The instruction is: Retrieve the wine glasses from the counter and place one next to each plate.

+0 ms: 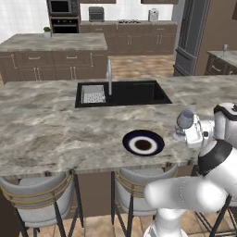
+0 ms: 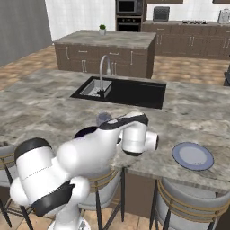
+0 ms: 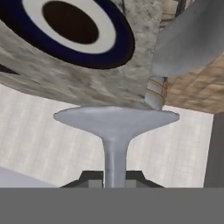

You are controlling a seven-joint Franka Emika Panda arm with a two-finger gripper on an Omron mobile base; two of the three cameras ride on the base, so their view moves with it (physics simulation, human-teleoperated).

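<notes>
My gripper is shut on the stem of a clear grey-blue wine glass. Its round foot fills the middle of the hand view. In the left base view this glass stands upright just right of the navy-rimmed plate on the island, with the gripper at its stem from the right. I cannot tell whether its foot touches the stone. A second small wine glass stands on the counter at the far right. The pale blue-grey plate lies further right along the island's near edge.
A black sink with a faucet is set in the island behind the plates. Grey stools are tucked under the near edge. A second island with a potted plant stands beyond.
</notes>
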